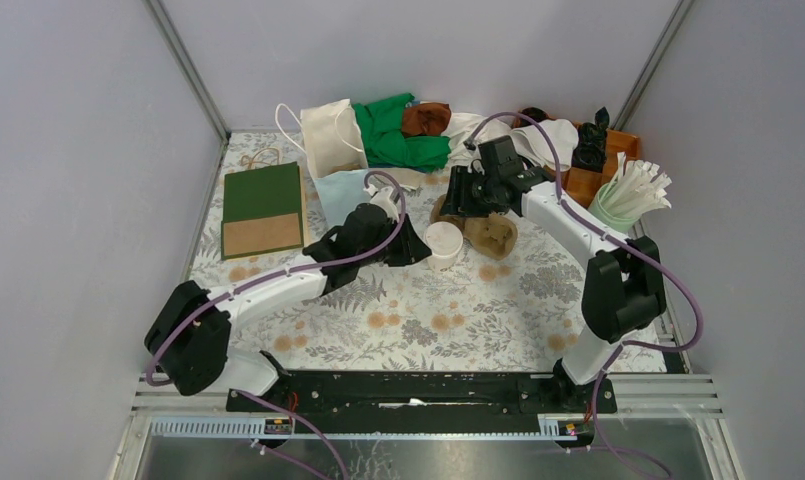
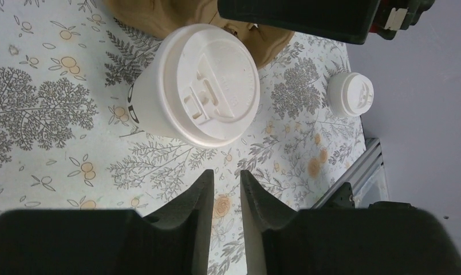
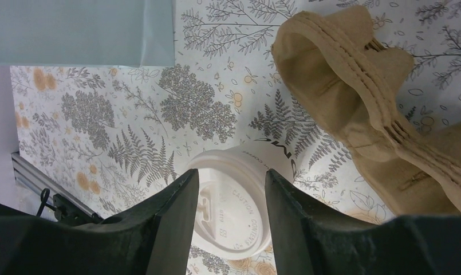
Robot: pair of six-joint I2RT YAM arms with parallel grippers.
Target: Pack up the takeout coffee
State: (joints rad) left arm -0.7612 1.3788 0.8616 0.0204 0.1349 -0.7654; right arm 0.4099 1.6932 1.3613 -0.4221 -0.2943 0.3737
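The pale lidded paper cup (image 1: 444, 243) stands on the bench (image 1: 418, 320) beside the brown pulp tray (image 1: 494, 235), not yet packed. Our left fingers (image 2: 200, 197) are barely parted and our right fingers (image 3: 176, 212) are spread, both empty.

White link shells and black joint housings are noted on the left arm (image 1: 278, 288) and the right arm (image 1: 568, 220). A purple cable (image 1: 519, 114) is routed along each arm, with slack loops at wrist and base. Both bases are bolted to a black plate (image 1: 418, 388). The left claw (image 2: 227, 179) and right claw (image 3: 232, 180) are each fitted with two matte black fingers, flat on the inner faces and curved behind.
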